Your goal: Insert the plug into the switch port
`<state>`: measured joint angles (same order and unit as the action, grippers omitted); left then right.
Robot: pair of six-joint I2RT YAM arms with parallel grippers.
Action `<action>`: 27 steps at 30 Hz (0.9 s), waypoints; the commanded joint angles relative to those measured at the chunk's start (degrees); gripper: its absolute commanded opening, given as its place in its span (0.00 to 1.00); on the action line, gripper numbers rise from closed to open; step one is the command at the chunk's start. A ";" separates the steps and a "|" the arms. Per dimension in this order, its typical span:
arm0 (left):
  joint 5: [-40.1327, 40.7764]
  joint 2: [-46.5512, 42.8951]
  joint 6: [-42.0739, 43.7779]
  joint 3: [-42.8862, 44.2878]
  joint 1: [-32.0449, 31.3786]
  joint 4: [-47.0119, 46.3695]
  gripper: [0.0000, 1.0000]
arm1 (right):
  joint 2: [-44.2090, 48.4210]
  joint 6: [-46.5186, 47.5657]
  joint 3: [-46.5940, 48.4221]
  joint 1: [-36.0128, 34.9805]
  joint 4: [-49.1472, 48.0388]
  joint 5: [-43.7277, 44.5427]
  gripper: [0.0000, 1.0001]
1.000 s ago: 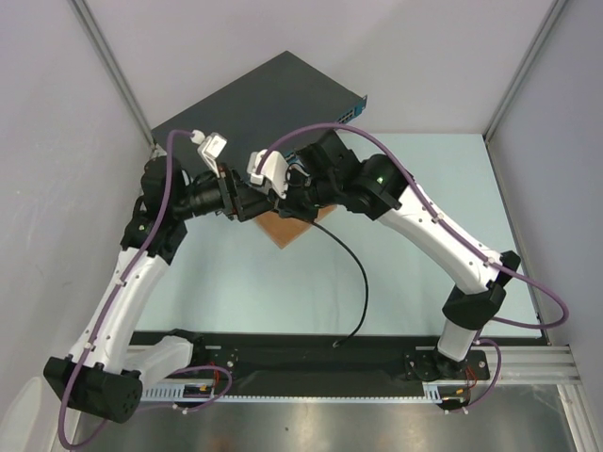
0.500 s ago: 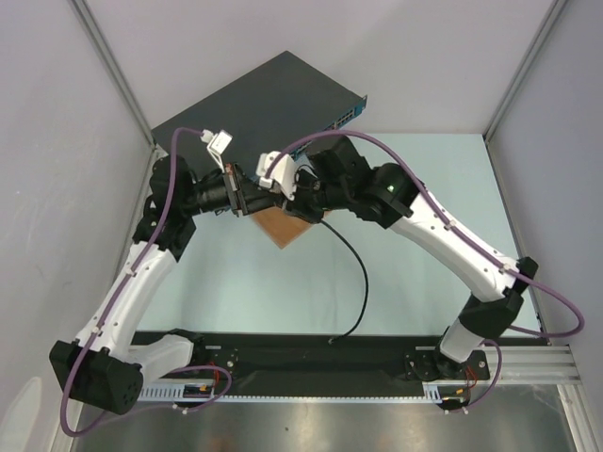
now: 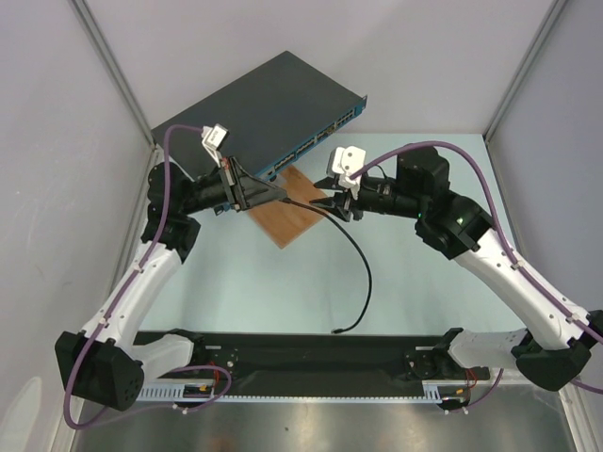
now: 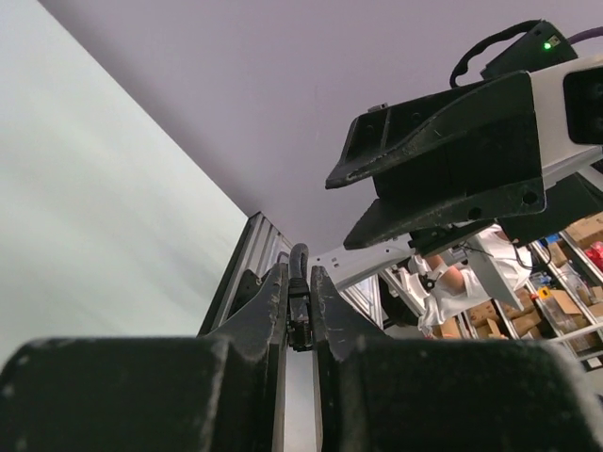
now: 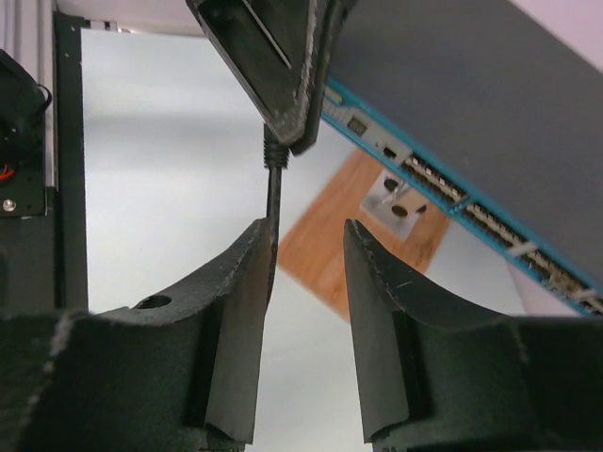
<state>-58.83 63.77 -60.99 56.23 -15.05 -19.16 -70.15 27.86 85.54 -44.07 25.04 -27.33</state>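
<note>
Left claw (image 3: 276,196) pinched shut on the small black plug (image 4: 300,322), up off the pale green worktop (image 3: 283,292) and over the edge of the brown wooden board (image 3: 294,218). Out past its fingertips, a ribbed boot and then the thin black cable (image 3: 363,273), dropping down, sweeping across the worktop and ending loose near the arm bases.

Right claw (image 5: 306,240) partly open, nothing gripped, almost tip to tip with the left one. Cable passing beyond its fingers, running behind one finger (image 5: 247,282) and clear of the other.

Plug not in any switch port (image 5: 433,182). Long row of these small dark sockets along the teal-blue front strip (image 3: 316,143) of the wide flat dark-grey box (image 3: 264,99), set at an angle at the back left of the worktop, apart from both claws.

On the board, just in front of that strip, a short grey metal piece (image 5: 396,202).
</note>
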 commanded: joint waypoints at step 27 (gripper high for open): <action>-1.29 0.22 -6.68 -1.56 0.02 -8.09 0.00 | -2.18 2.38 -5.03 -4.00 -13.26 0.08 0.43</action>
<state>-59.27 64.86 -66.28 55.07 -15.05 -24.80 -72.12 29.63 80.51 -47.57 15.53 -28.49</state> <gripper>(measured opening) 0.132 0.436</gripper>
